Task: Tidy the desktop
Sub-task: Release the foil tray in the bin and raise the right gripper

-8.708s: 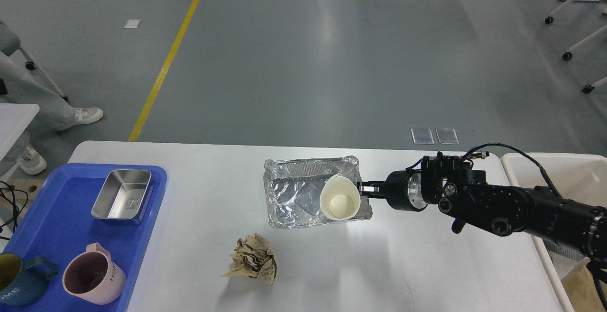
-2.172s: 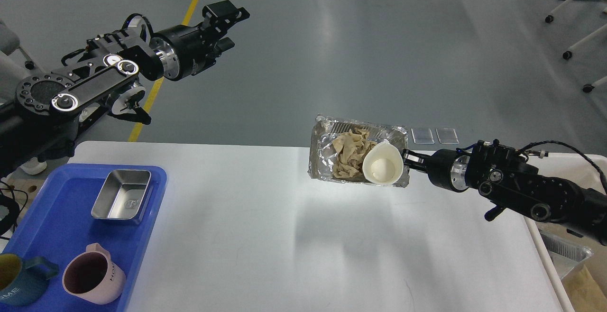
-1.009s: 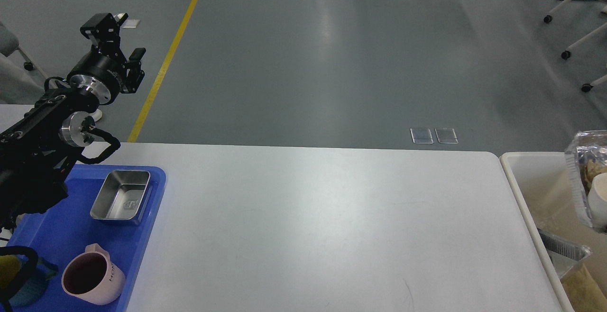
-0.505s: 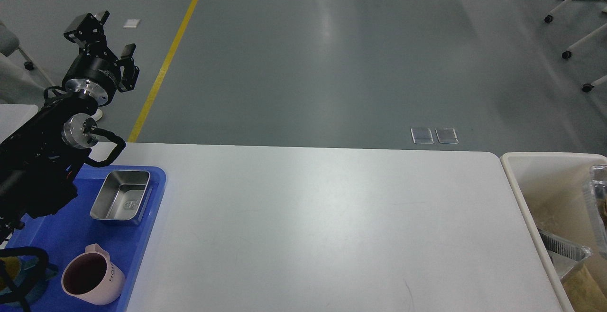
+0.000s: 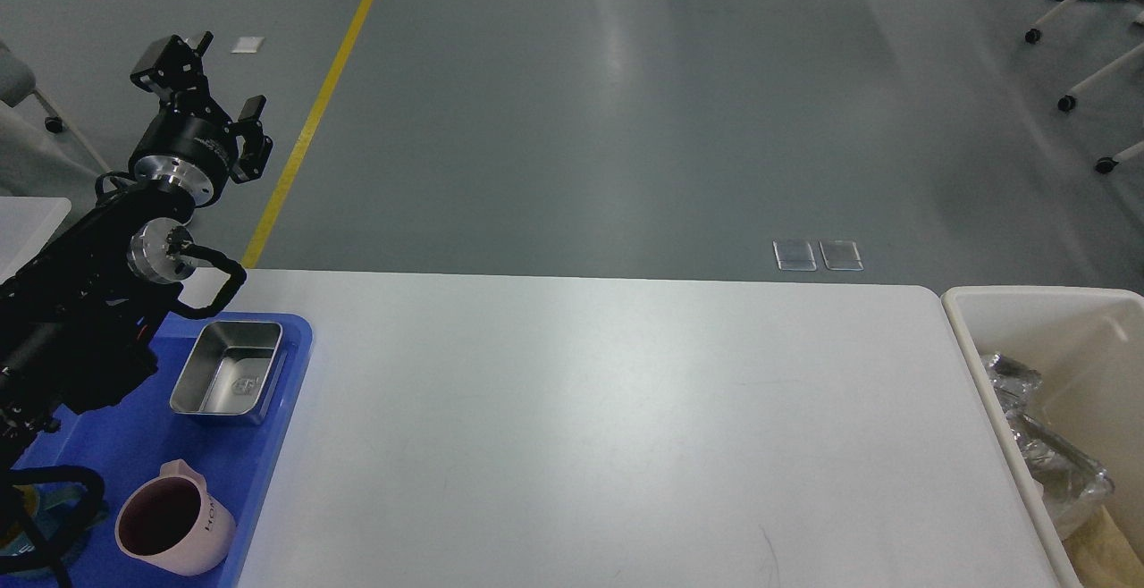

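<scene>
The left gripper (image 5: 204, 79) is hanging with its fingers spread and empty beyond the far left corner of the large white rectangular desktop (image 5: 608, 418) (the right arm is not showing), so the tabletop is lying below and to its right.

light: bright, even, overhead | glare: pale streaks on grey floor (image 5: 626, 52), soft sheen on desktop (image 5: 626, 427) | shadows: faint | focus: sharp
</scene>
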